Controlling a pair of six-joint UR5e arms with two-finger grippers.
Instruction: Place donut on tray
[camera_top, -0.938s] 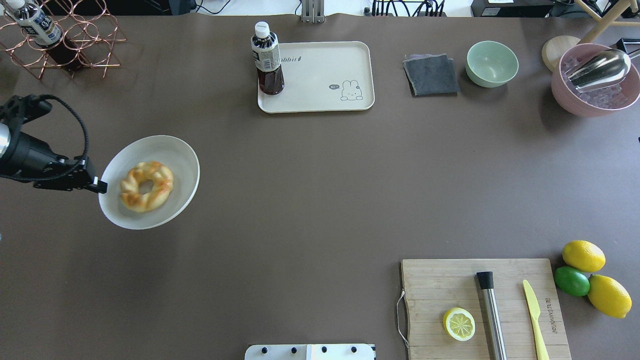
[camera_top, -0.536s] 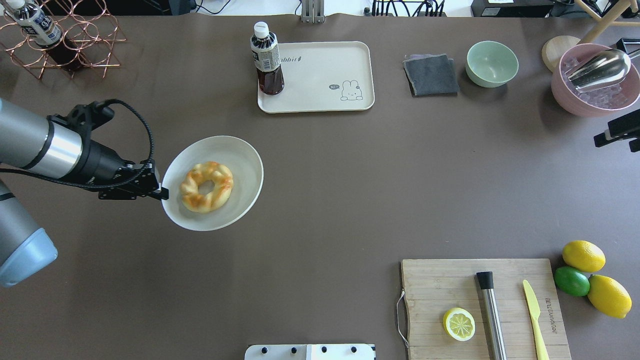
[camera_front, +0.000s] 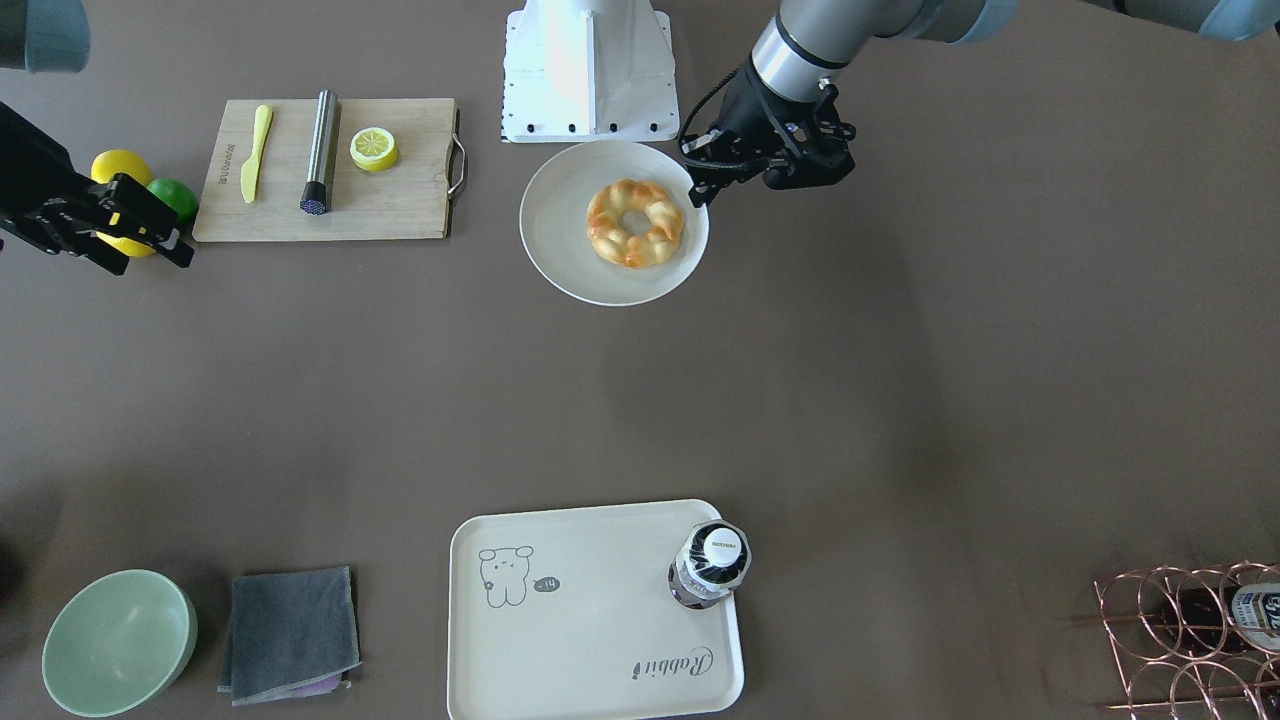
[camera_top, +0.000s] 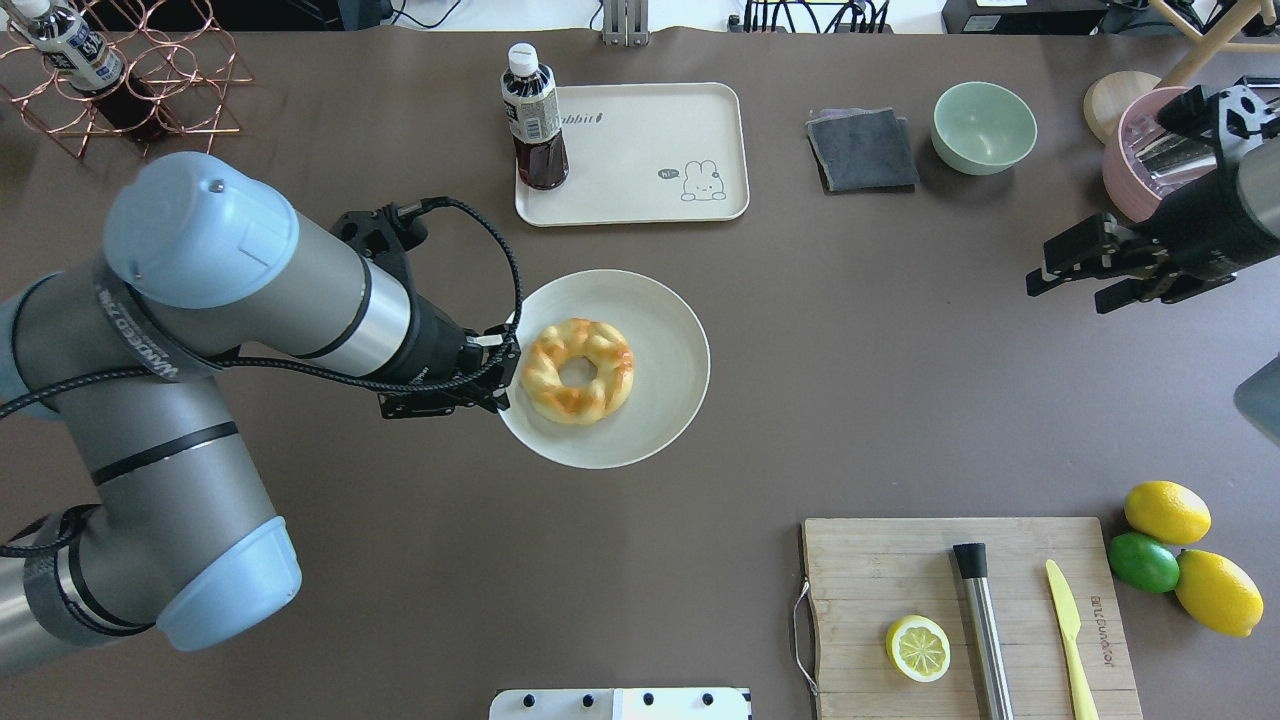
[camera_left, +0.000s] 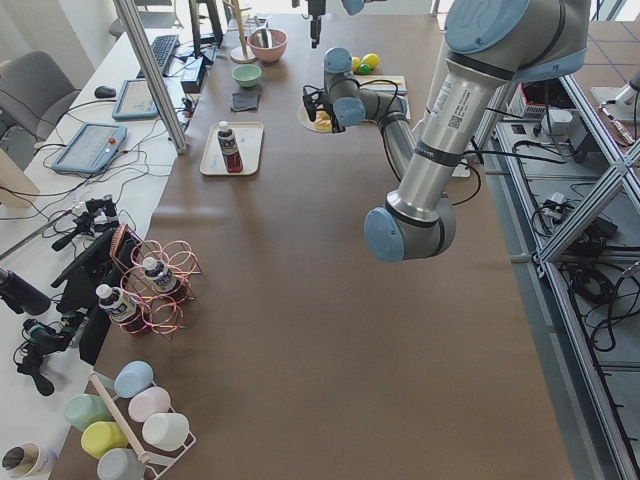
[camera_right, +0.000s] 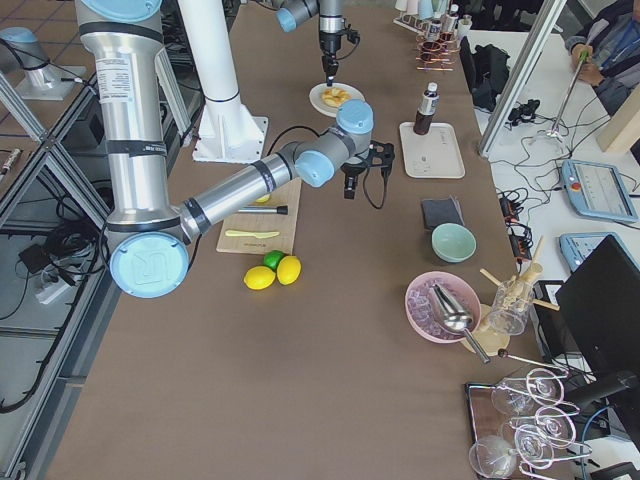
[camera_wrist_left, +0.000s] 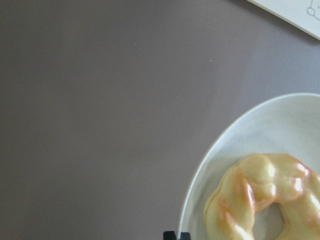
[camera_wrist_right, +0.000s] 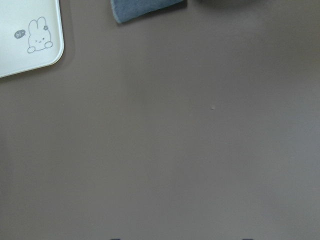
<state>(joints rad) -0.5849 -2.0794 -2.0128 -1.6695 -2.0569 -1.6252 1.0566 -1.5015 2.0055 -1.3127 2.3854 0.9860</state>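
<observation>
The left gripper (camera_top: 508, 352) pinches the rim of a white plate (camera_top: 668, 325), its fingers pressed together on the edge (the plate hangs clear of the table, its shadow cast apart). The donut (camera_top: 578, 370) lies on that plate, just beside the fingertips. The tray (camera_top: 640, 150) sits well beyond the gripper, with a bottle (camera_top: 535, 120) on its corner. The right gripper (camera_top: 1068, 290) hangs spread, holding nothing.

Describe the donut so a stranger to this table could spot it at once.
On the brown table, near its middle, the left hand holds a round white plate by its rim. The donut lies on that plate. It is a twisted golden ring with orange-brown patches and a hole, unlike the solid yellow lemon half on the wooden board.
</observation>
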